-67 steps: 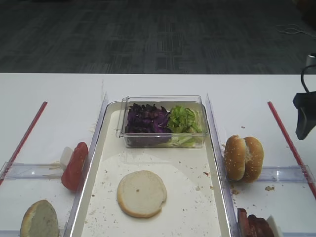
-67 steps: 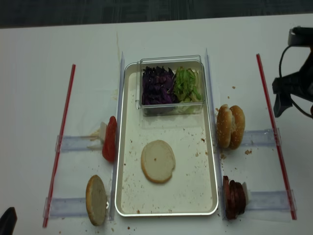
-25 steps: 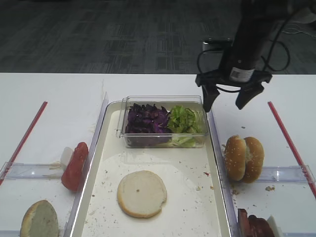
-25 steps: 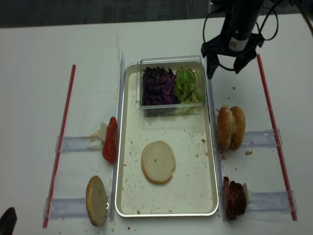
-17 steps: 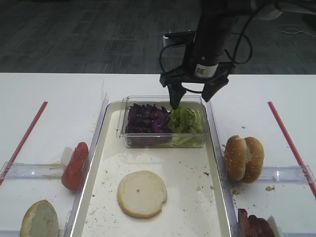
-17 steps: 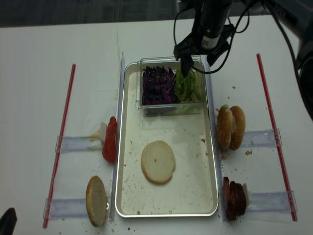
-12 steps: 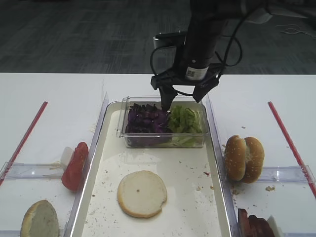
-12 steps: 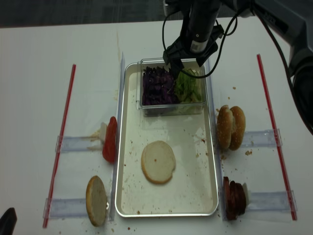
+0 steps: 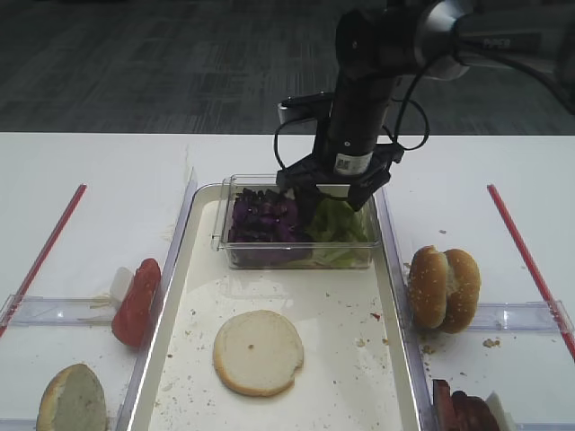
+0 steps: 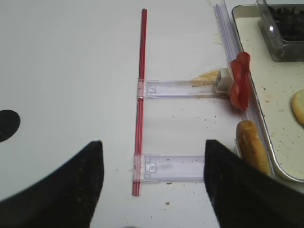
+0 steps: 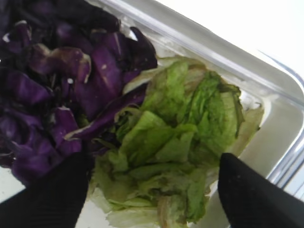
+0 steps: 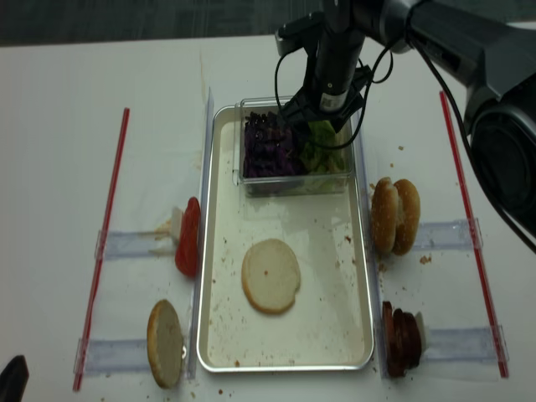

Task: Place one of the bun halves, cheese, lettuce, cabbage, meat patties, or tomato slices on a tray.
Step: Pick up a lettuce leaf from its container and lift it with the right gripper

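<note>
while the right gripper (image 9: 334,199) reaches down into the clear box (image 9: 235,190), its two black fingers (image 11: 52,194) stand spread apart on either side of the lettuce (image 11: 180,142), one at the seam with the cabbage (image 11: 57,95), one at the box wall side; nothing is pinched between them. in the wrist view the lettuce lies loose between the fingertips.

count, tray (image 9: 180,350): one clear box at the far end, holding one purple heap of cabbage on the left and one green heap of lettuce on the right; one bun half (image 9: 258,351) lying cut face up nearer the front, well apart from the box. crumbs scattered on the tray floor.

count, table (image 9: 90,171) left of tray: one tomato slice (image 9: 137,301) on edge in a clear holder; one bun half (image 9: 72,398) on edge nearer the front. two red strips, one each side (image 9: 45,247).

count, right of tray: two seeded bun halves (image 9: 443,288) standing together on edge; one stack of meat patties (image 12: 399,337) on edge, about three or four slices, cannot tell exactly.

left gripper (image 10: 152,190): two dark fingers spread apart over bare table, holding nothing.
</note>
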